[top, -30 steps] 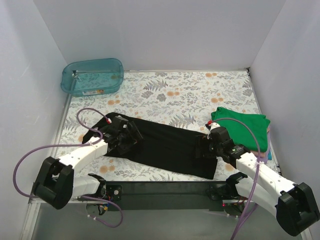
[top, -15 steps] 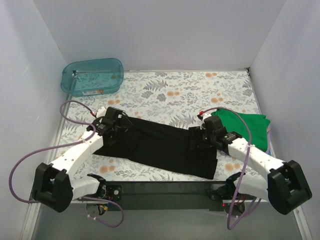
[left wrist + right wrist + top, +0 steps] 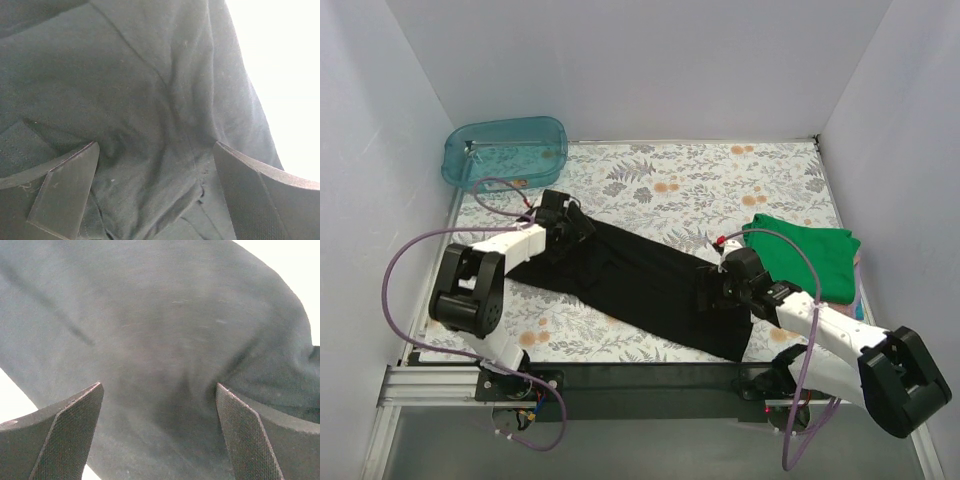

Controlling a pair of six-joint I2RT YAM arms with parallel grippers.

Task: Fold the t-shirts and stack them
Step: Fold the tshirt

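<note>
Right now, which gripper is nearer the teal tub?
Left. The left gripper is over the black t-shirt's far-left end, just short of the teal tub. The right gripper is over the shirt's opposite end, beside the green t-shirt.

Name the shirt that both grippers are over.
The black shirt, spread across the table; the green shirt sits folded at the right.

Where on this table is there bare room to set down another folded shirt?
The far strip of table, between the tub and the green shirt, beyond the black shirt, is bare. The near half is crowded: the black shirt, with the left gripper and right gripper over it.
</note>
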